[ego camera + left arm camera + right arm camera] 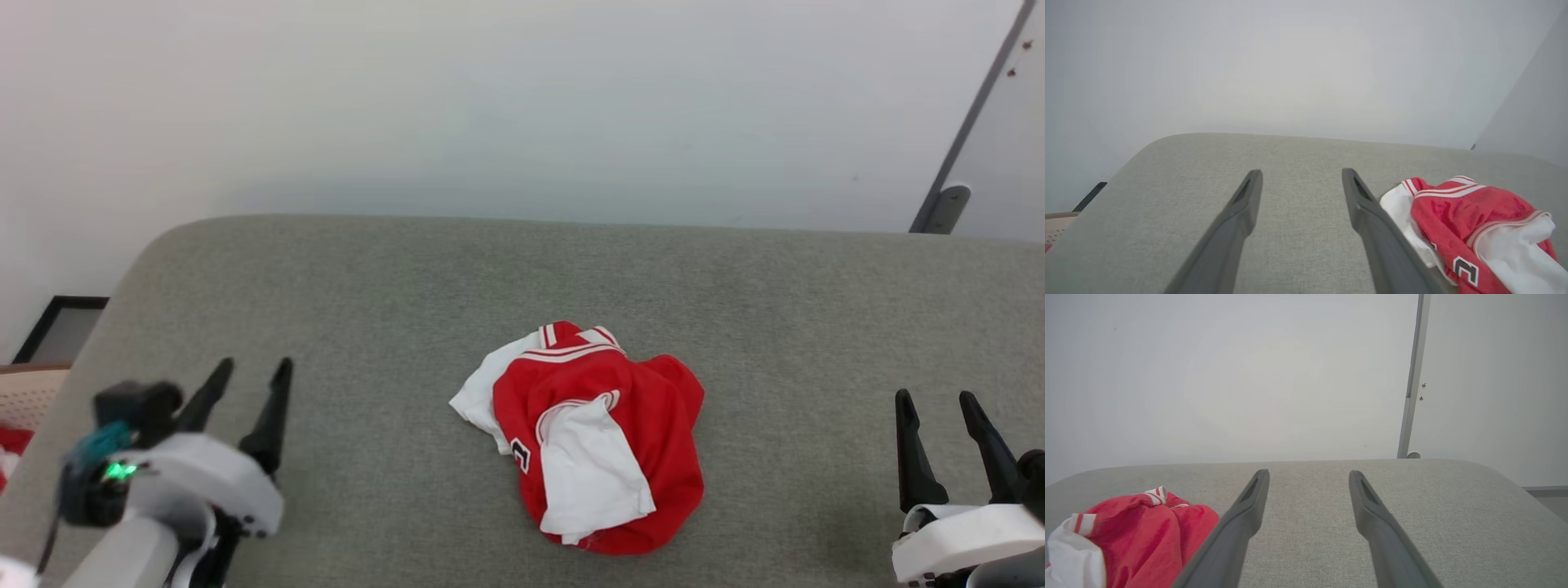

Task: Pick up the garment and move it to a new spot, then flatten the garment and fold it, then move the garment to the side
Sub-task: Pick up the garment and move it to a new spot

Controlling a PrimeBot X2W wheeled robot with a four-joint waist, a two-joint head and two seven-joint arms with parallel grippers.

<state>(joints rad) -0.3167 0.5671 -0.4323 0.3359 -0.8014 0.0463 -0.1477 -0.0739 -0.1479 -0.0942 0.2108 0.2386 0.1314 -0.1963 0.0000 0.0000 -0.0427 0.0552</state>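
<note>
My garment (600, 441) lies bunched on the grey cushion (367, 286), its black lettering folded under except one white-edged character I cannot read for sure. In my left wrist view the right and bottom edges cut the garment off. In my right wrist view the left and bottom edges do, and a finger (1237, 526) of my right gripper (1309, 472) covers its near side. At the head view's far left, a red scrap (12, 445) is cut off, too little to name.
</note>
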